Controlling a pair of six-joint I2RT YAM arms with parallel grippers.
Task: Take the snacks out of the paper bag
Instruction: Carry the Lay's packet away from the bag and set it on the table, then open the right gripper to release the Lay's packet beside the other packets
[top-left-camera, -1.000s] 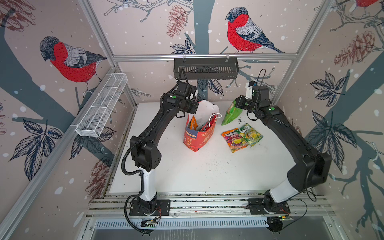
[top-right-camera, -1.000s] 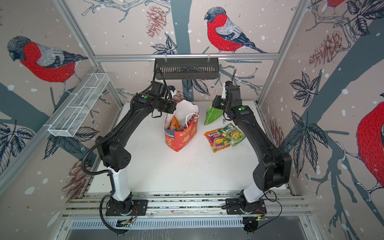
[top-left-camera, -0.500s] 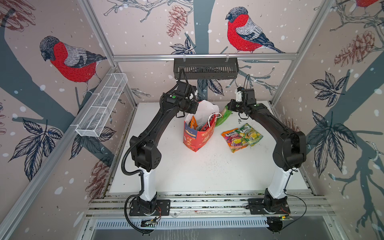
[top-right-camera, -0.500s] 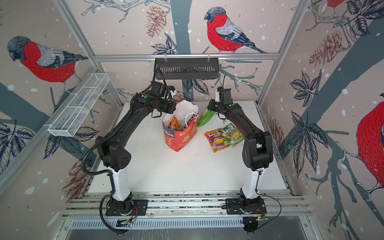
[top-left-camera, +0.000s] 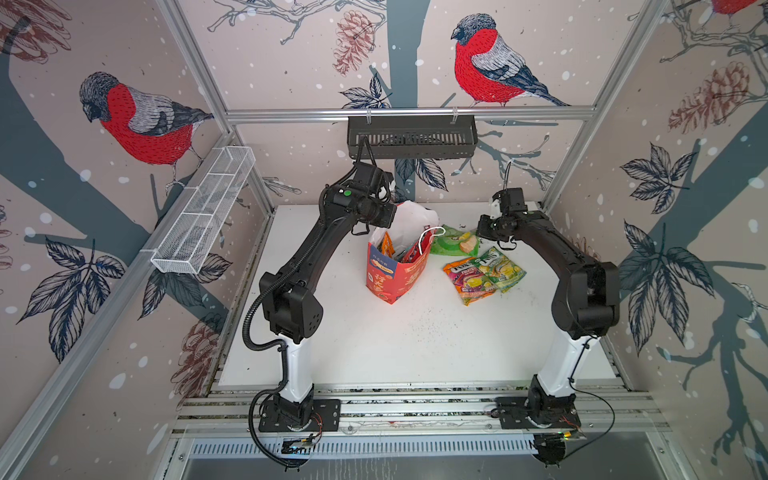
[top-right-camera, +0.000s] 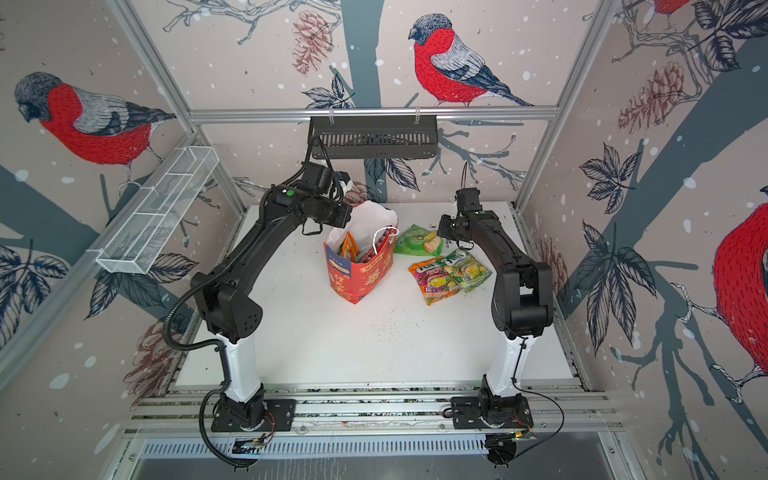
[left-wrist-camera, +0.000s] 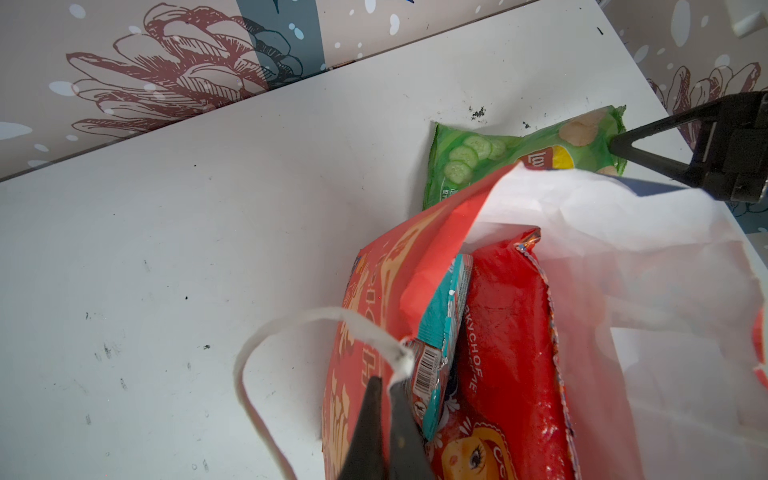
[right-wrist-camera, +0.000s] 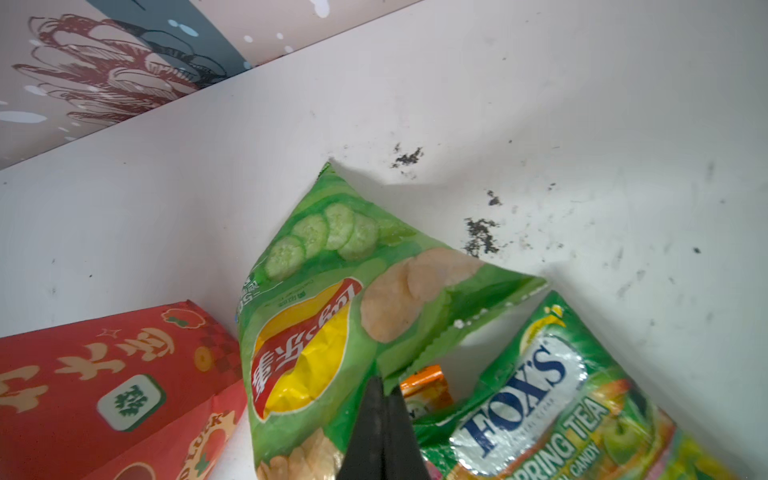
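Note:
The red-orange paper bag (top-left-camera: 395, 272) (top-right-camera: 359, 270) stands upright at the middle back of the table. My left gripper (left-wrist-camera: 384, 380) (top-left-camera: 388, 222) is shut on its rim, where a white cord handle (left-wrist-camera: 291, 328) is fixed. Inside the bag stand a large red packet (left-wrist-camera: 511, 332) and a small teal-edged pack (left-wrist-camera: 444, 316). Just right of the bag lies the green chip bag (top-left-camera: 455, 243) (right-wrist-camera: 332, 299), and my right gripper (right-wrist-camera: 384, 384) (left-wrist-camera: 615, 145) is shut on its crimped edge. Two Fox's candy packs (top-left-camera: 484, 274) (right-wrist-camera: 540, 399) lie in front of it.
A black wire basket (top-left-camera: 411, 137) hangs on the back wall above the bag. A white mesh shelf (top-left-camera: 203, 216) runs along the left wall. Dark crumbs (top-left-camera: 432, 328) speckle the white table (top-left-camera: 374, 353). The back wall stands close behind both grippers.
My right arm has brought the green chip bag down and leftward from the air onto the table beside the paper bag. The left gripper and the paper bag have stayed put.

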